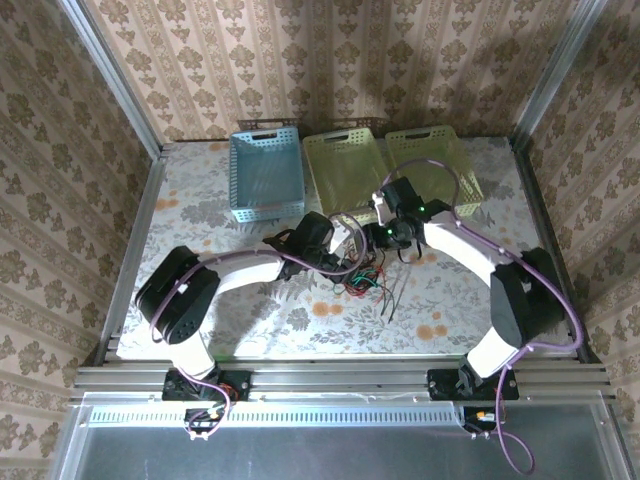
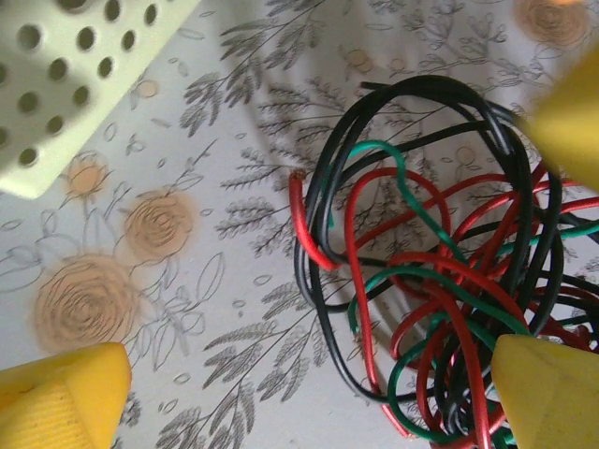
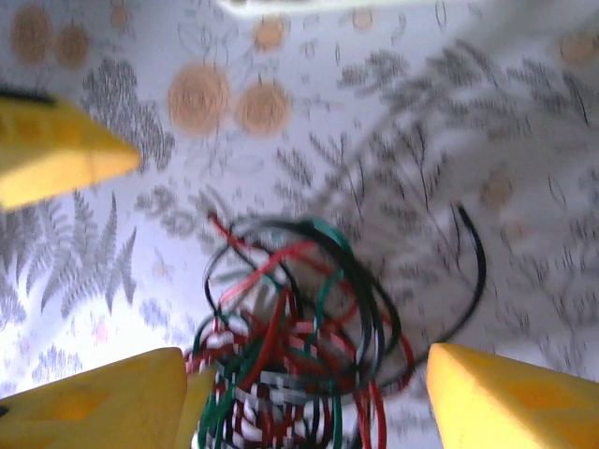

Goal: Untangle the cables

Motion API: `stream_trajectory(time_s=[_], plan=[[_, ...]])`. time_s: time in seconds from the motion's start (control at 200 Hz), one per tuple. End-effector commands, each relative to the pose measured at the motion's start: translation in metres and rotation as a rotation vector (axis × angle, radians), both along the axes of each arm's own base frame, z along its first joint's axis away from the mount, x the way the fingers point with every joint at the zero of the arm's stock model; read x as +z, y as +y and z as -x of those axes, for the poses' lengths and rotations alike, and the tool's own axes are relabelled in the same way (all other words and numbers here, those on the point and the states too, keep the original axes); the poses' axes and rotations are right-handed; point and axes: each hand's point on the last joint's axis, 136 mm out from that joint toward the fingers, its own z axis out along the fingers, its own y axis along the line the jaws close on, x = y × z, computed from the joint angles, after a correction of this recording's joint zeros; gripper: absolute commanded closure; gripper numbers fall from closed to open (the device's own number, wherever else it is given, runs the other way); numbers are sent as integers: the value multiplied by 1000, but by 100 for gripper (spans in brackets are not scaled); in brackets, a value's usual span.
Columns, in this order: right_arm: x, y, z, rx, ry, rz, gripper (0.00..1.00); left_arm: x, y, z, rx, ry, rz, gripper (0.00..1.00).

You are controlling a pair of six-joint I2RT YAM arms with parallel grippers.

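Reaching from lower left toward mid-frame with the left arm (image 1: 235,270), elbow folded near the left edge. Reaching from lower right up and leftward with the right arm (image 1: 470,255). Hovering with left gripper (image 1: 338,252) and right gripper (image 1: 388,240) near each other at centre. Holding left fingers (image 2: 65,398) spread wide across the wrist view; right fingers (image 3: 510,398) likewise wide apart.

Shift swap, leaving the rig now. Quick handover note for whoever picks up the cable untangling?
Left gripper: open, nothing held, cable tangle partly between its fingers.
Right gripper: open, nothing held, straddling the tangle.
Things: red, green and black cables in one knot mid-table, both arms converged over it. Blue basket and yellow baskets sit along the far edge.
Done: no cable pulled free yet.
Left: the whole job. Grip a strand and work the cables apart one at a time.
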Motion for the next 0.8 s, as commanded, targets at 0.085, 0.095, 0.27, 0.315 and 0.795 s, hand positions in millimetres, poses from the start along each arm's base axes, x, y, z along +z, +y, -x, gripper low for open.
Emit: stream_trajectory(time_s=[0.085, 0.095, 0.27, 0.315, 0.795], plan=[[-20, -9, 67, 105, 215, 59, 38, -4, -10, 0, -67, -4, -7, 0], [-21, -10, 69, 108, 223, 63, 39, -4, -10, -1, -65, -3, -9, 0], [-35, -19, 74, 75, 245, 129, 50, -7, -11, -3, -62, -3, -12, 0], [-37, -22, 70, 63, 227, 139, 52, -6, -11, -4, -58, -6, -9, 0], [-54, -30, 60, 15, 229, 161, 77, 22, -21, 10, -152, 41, 59, 0]])
